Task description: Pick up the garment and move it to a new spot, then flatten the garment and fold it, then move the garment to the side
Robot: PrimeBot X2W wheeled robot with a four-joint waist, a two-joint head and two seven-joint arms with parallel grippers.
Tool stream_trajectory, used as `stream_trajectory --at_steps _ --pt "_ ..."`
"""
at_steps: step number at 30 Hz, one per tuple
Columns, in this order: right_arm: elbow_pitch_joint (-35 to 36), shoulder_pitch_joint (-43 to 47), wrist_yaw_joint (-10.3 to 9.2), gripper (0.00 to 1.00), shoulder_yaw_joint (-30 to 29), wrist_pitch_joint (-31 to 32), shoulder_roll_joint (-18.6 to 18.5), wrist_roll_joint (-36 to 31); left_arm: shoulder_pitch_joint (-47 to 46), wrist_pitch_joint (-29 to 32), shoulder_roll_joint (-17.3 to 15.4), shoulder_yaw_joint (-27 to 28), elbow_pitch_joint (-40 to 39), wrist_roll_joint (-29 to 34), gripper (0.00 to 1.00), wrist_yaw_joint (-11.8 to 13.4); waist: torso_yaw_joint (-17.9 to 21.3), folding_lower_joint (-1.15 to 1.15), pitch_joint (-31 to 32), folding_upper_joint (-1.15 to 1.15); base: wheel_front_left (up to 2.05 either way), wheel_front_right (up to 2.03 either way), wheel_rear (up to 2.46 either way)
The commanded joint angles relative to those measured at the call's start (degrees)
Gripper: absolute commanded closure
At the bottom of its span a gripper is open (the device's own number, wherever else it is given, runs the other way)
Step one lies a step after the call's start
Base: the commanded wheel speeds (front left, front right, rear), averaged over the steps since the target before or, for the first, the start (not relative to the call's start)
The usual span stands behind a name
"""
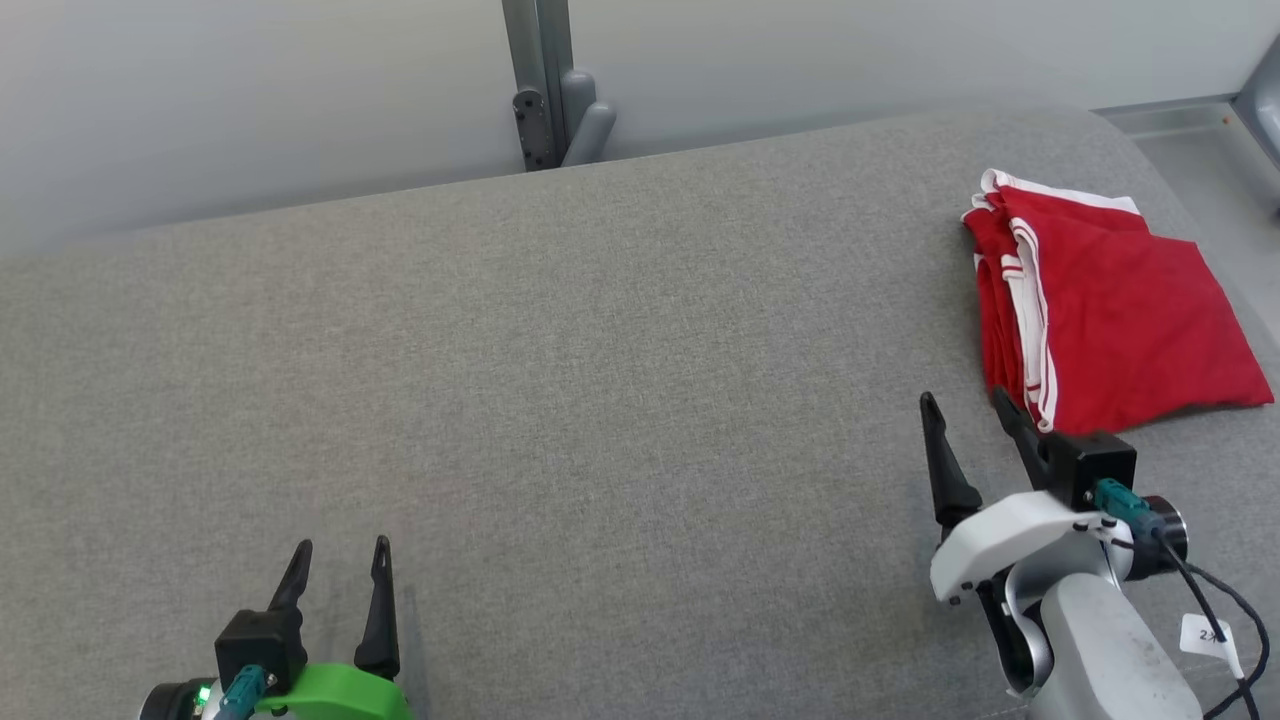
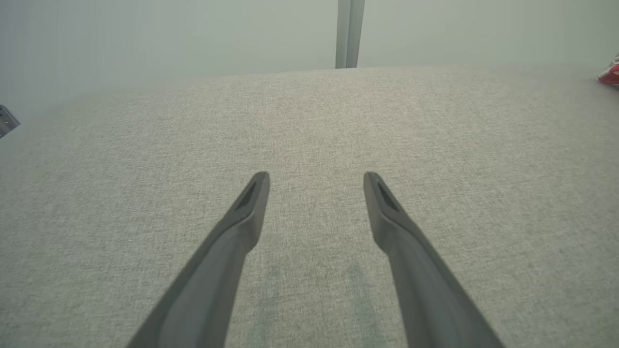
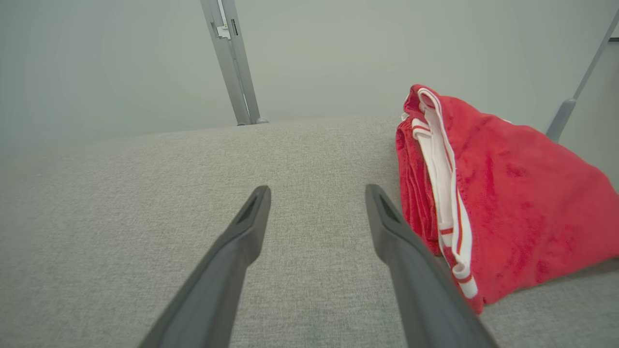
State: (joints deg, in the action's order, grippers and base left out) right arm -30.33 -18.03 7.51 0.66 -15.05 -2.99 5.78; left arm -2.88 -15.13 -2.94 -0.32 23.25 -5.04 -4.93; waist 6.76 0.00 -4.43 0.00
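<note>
The garment (image 1: 1110, 310) is red with white trim and lies folded at the far right of the grey fabric surface (image 1: 600, 400). My right gripper (image 1: 968, 400) stands open just in front of its near-left corner, with nothing between the fingers. In the right wrist view the garment (image 3: 503, 203) lies right of the open gripper (image 3: 317, 193), close beside the right finger. My left gripper (image 1: 340, 550) is open at the lower left, far from the cloth. In the left wrist view that gripper (image 2: 316, 179) is over bare fabric, and a sliver of the garment (image 2: 610, 75) shows at the right edge.
A grey metal post (image 1: 545, 80) with a bracket rises behind the surface's far edge, against a pale wall. The surface's right edge runs just beyond the garment, with a metal frame part (image 1: 1262, 90) at the far right. A cable and tag (image 1: 1205, 635) hang by my right wrist.
</note>
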Motion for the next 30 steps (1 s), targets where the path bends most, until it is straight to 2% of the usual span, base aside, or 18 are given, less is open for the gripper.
stream_trajectory --at_steps 1,4,17,19,30 --pt "-0.03 1.38 -0.07 0.0 -0.04 -0.13 -0.1 1.26 0.96 0.04 -0.04 0.01 0.05 -0.71 0.0 0.4 -1.0 0.0 1.79 0.0 0.0 0.0 0.0" --pt "-0.07 3.12 -0.05 0.0 1.53 -0.13 0.0 2.92 1.9 0.04 -0.04 -0.13 -0.15 -1.52 0.0 0.89 -1.3 0.0 2.77 0.0 0.0 0.0 0.0" --pt "2.7 7.57 -0.05 0.0 3.7 -0.13 -0.09 2.69 3.68 0.04 -0.06 -0.43 -0.03 -3.67 0.0 1.96 -4.22 0.0 4.87 0.0 0.0 0.0 0.0" --pt "3.52 7.55 -0.04 0.0 4.55 -0.13 0.0 4.0 3.83 0.04 -0.06 -0.28 -0.16 -3.77 0.0 2.01 -4.65 0.0 5.0 0.0 0.0 0.0 0.0" --pt "2.37 8.38 -0.05 0.0 6.28 -0.13 -0.03 2.14 3.54 0.04 -0.06 0.76 -0.16 -4.07 0.0 1.4 -5.77 0.0 4.92 0.0 0.0 0.0 0.0"
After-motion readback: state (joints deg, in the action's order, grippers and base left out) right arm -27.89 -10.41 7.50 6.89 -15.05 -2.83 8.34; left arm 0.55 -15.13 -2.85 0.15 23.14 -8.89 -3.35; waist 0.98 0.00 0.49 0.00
